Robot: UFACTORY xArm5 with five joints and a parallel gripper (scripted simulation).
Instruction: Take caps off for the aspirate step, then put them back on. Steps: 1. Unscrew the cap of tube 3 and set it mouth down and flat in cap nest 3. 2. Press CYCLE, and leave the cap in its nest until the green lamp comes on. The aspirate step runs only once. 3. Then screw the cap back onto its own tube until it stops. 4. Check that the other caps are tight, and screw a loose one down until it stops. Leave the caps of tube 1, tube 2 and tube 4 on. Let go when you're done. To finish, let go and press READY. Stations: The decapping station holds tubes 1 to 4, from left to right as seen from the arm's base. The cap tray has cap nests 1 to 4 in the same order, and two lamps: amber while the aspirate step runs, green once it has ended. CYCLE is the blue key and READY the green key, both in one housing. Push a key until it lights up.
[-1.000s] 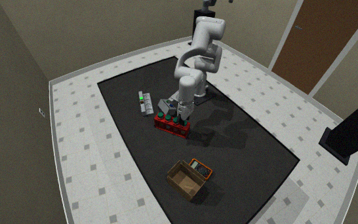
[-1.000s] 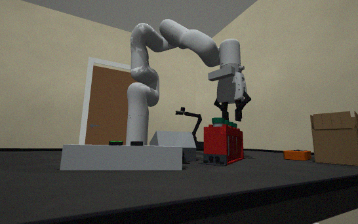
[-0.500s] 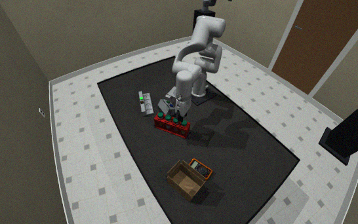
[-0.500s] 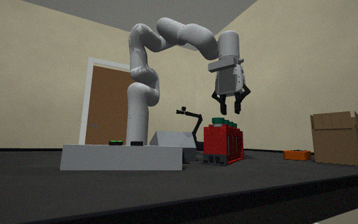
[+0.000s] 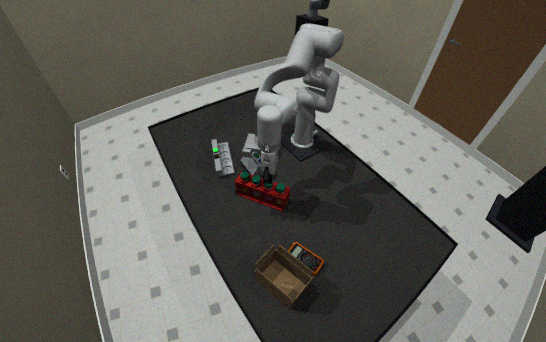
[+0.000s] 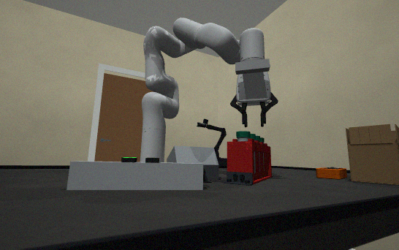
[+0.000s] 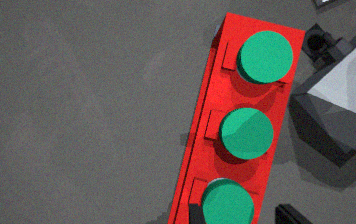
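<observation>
The red decapping rack (image 5: 262,192) holds several tubes, each with a green cap on, such as one middle cap (image 5: 268,185). My gripper (image 6: 253,122) hangs a little above the rack (image 6: 248,161), open and empty, clear of the caps. In the wrist view the rack (image 7: 240,130) runs diagonally with three caps showing. The lowest cap (image 7: 228,202) lies between my dark fingertips at the bottom edge. The grey cap tray (image 5: 223,157) has empty nests and its green lamp (image 5: 215,149) is lit. The lamp also shows in the exterior view (image 6: 128,158).
The grey key housing (image 5: 252,152) stands behind the rack, beside my arm's base, and also shows in the wrist view (image 7: 330,100). An open cardboard box (image 5: 284,274) and an orange multimeter (image 5: 306,257) lie at the mat's near end.
</observation>
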